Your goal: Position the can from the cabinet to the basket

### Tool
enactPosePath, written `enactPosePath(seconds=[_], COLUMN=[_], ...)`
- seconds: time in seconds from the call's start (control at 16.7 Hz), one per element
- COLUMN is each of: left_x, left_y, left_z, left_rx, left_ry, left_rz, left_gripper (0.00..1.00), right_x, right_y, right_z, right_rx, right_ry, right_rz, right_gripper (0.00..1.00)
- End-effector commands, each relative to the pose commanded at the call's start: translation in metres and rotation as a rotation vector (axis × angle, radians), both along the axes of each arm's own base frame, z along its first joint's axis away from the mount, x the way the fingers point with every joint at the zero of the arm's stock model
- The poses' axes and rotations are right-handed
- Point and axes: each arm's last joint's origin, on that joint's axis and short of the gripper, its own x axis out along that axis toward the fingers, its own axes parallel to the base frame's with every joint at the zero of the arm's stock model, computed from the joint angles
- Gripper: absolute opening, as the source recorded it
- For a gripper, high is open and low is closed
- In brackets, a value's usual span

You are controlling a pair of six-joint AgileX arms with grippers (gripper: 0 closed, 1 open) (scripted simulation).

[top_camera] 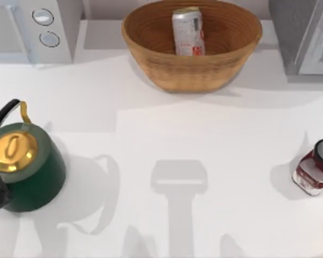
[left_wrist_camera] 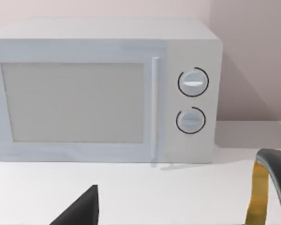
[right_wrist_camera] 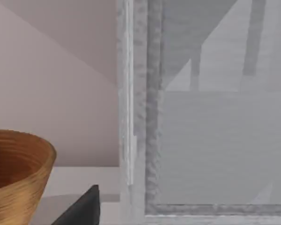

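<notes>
Silver metal can [top_camera: 188,31] with red markings is seen inside the tan woven wicker basket [top_camera: 151,54] at the table's far edge, beside the grey speckled cabinet [top_camera: 290,37] in the far right corner. Neither gripper's finger state can be told.

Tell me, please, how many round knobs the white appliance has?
2: the upper knob and the lower knob sit one above the other beside the door of the white appliance, at the table's back left corner.

Silver can [top_camera: 187,31] (red markings), tan ribbed basket [top_camera: 151,51], grey speckled cabinet [top_camera: 290,37].
</notes>
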Motion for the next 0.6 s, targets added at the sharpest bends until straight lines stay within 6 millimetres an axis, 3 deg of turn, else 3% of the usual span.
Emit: enactPosePath(seconds=[0.18,0.3,0.42,0.6], left_x=[0.000,0.000,0.000,0.000], left_y=[0.000,0.000,0.000,0.000], left_z=[0.000,0.000,0.000,0.000], left_rx=[0.000,0.000,0.000,0.000], left_ry=[0.000,0.000,0.000,0.000], left_rz=[0.000,0.000,0.000,0.000], left_gripper=[1.00,1.00,1.00,1.00], right_x=[-0.007,-0.009,-0.009,-0.009], right_y=[-0.004,-0.006,-0.007,-0.008], right_z=[-0.060,-0.087,-0.104,-0.111], right_rx=[0.003,0.004,0.005,0.005], right_ry=[0.009,0.003,-0.005,-0.008], right_rz=[0.005,0.008,0.010,0.011], right_gripper=[1.00,1.00,1.00,1.00])
